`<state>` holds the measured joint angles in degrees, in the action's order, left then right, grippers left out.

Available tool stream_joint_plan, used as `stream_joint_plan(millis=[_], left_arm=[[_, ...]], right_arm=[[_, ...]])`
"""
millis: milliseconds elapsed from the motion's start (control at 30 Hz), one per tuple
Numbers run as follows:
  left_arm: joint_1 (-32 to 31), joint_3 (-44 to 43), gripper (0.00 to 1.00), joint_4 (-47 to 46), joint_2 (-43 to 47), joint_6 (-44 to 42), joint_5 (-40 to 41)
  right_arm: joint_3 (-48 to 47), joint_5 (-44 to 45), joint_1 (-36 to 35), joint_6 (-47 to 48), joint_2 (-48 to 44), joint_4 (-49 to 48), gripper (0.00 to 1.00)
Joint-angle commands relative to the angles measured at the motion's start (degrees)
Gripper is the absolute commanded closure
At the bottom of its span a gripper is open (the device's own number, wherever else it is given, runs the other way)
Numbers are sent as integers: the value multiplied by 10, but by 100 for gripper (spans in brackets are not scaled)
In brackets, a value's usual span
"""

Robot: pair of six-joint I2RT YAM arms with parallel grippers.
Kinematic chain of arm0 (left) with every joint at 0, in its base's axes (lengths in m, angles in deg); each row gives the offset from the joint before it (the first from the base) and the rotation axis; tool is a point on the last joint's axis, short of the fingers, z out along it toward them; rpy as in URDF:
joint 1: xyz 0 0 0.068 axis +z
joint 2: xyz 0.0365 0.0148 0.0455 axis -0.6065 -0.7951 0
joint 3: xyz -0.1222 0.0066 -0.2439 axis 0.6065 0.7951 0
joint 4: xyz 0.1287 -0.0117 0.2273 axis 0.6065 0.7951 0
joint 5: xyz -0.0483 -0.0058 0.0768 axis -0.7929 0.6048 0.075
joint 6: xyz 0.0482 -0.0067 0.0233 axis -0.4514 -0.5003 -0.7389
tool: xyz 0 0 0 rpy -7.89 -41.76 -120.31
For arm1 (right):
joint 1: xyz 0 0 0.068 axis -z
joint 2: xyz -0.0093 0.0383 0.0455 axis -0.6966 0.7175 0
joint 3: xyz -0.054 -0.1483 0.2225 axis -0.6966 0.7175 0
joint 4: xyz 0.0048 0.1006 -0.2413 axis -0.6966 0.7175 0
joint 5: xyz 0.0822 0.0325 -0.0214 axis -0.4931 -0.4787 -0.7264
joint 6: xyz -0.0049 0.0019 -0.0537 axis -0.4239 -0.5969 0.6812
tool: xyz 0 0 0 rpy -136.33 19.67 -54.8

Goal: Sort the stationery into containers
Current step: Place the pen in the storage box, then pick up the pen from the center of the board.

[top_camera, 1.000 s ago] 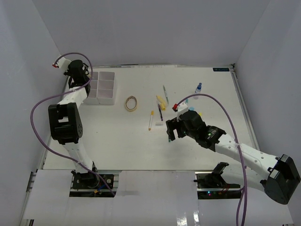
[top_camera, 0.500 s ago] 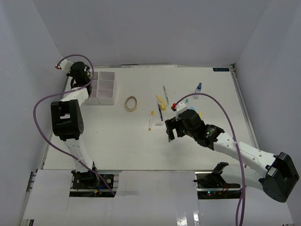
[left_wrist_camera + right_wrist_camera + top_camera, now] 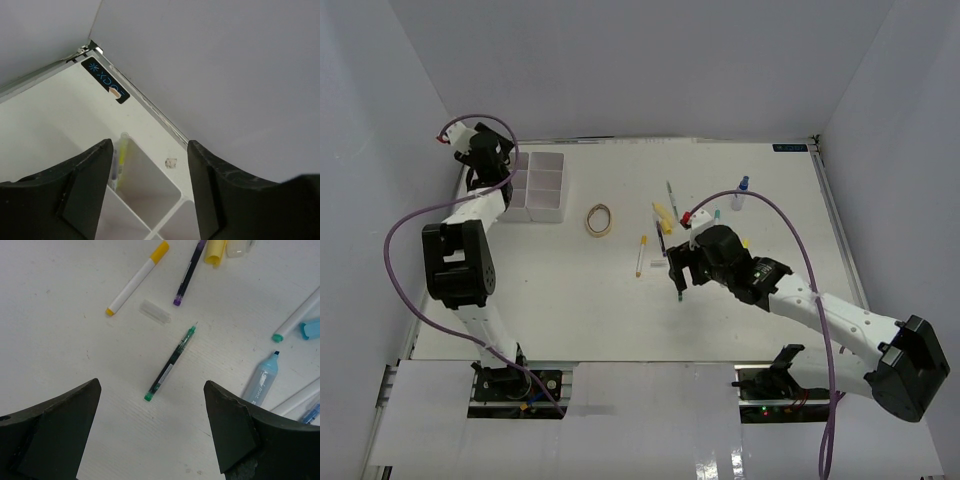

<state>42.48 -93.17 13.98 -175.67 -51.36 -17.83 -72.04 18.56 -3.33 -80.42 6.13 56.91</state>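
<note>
Green pen (image 3: 171, 362) lies on the table (image 3: 60, 340) beneath the right gripper (image 3: 678, 272), jaws wide, empty; the gripper is passing above the pen. Left gripper (image 3: 147, 185), part-open and empty, hangs over the far-left white tray (image 3: 548, 160) holding a yellow pen (image 3: 119, 162). Clear cap (image 3: 155, 311) nearby, not obstructing.
</note>
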Motion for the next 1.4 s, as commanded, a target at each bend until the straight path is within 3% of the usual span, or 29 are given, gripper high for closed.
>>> stream_joint_plan(millis=[0,67,100,200,367,467,600,900,1200,1367], left_arm=[[1,9,27,64,95,-30,-52],[1,12,19,97,137,-50,-82],[1,18,11,112,151,-60,-104],[0,34,2,220,214,-101,-194],[0,115,2,330,330,-134,-314],[-18,193,2,344,372,-126,-370],[-42,249,2,339,385,-163,-354],[-42,236,2,348,365,-152,-396],[-42,237,2,350,360,-138,-413],[-42,241,2,349,360,-127,-426]], right_arm=[[-56,-9,21,-18,33,-14,10],[-96,-9,36,-23,58,-1,10],[-112,-11,55,-22,86,6,10],[-168,-34,93,-15,137,21,7],[-260,-41,144,-6,227,32,0],[-319,-40,160,0,290,34,10],[-396,-19,162,31,375,36,18],[-540,16,169,70,547,33,30],[-554,17,183,70,604,-2,43],[-557,7,194,61,628,-7,45]])
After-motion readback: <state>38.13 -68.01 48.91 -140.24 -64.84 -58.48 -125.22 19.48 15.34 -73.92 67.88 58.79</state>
